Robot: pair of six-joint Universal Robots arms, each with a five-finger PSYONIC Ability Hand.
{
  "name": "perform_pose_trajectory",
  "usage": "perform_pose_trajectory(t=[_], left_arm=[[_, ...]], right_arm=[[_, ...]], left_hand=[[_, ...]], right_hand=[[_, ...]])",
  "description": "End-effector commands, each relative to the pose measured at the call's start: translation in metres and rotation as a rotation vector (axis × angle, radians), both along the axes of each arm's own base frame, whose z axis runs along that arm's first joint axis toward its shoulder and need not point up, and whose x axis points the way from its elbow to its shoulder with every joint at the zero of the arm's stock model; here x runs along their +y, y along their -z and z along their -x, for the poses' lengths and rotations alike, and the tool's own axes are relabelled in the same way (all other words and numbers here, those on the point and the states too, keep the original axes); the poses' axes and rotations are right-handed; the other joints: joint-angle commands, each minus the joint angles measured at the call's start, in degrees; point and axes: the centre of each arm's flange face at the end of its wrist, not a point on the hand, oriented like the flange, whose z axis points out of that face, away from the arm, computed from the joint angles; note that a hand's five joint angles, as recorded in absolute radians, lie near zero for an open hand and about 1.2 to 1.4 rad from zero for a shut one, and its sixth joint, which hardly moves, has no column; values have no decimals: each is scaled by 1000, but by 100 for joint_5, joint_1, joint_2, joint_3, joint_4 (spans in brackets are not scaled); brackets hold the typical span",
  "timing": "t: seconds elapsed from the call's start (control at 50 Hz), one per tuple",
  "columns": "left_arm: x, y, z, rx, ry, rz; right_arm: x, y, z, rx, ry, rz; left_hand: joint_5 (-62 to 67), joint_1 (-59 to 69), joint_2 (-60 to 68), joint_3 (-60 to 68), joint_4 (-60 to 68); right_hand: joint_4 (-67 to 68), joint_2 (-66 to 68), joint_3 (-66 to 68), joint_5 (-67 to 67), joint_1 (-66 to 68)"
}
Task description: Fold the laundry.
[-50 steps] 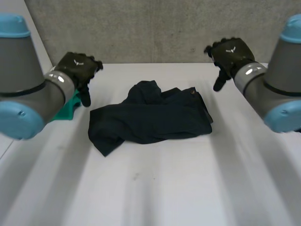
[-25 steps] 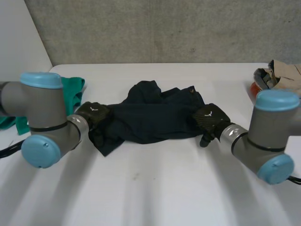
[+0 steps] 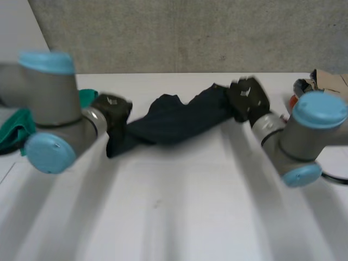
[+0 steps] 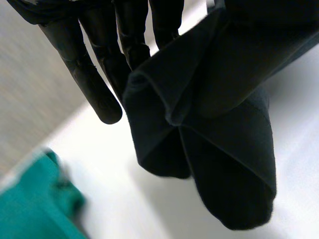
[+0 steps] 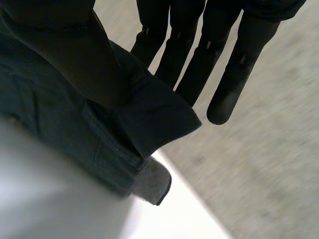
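A dark navy garment (image 3: 174,120) hangs stretched between my two hands above the white table (image 3: 179,212). My left hand (image 3: 112,107) is shut on the garment's left end. In the left wrist view its fingers (image 4: 99,64) are nearly straight and pinch a fold of the cloth (image 4: 224,149), which droops below them. My right hand (image 3: 247,98) is shut on the right end, held higher. In the right wrist view the thumb presses a hemmed edge of the garment (image 5: 75,114) against the fingers (image 5: 234,59).
A green cloth (image 3: 16,128) lies at the table's left side behind my left arm, also below the left hand (image 4: 30,204). A beige and orange heap (image 3: 321,81) sits at the far right edge. A grey wall stands behind the table.
Both hands came down from the table's back corners onto the garment's two ends, closed on them, and have lifted and pulled the garment off the table, the right end higher.
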Motion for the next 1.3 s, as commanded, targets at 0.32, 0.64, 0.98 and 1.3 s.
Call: perform_pose_trajectory(t=[0.32, 0.64, 0.98, 1.3], left_arm=[[48, -222, -39, 364, 34, 390], [-35, -158, -8, 324, 70, 361], [-22, -252, -6, 696, 110, 743], [-56, 1, -7, 298, 33, 234]], right_arm=[[14, -209, 19, -158, -2, 138], [-30, -129, -13, -157, -12, 64], [-11, -240, -8, -556, -2, 427], [4, -19, -14, -107, 19, -105]], left_hand=[[1423, 1554, 1163, 1213, 1142], [1423, 1554, 1163, 1213, 1142], [1423, 1554, 1163, 1213, 1142], [1423, 1554, 1163, 1213, 1142]], right_hand=[[1162, 1278, 1275, 1358, 1652], [1162, 1278, 1275, 1358, 1652], [1162, 1278, 1275, 1358, 1652], [1162, 1278, 1275, 1358, 1652]])
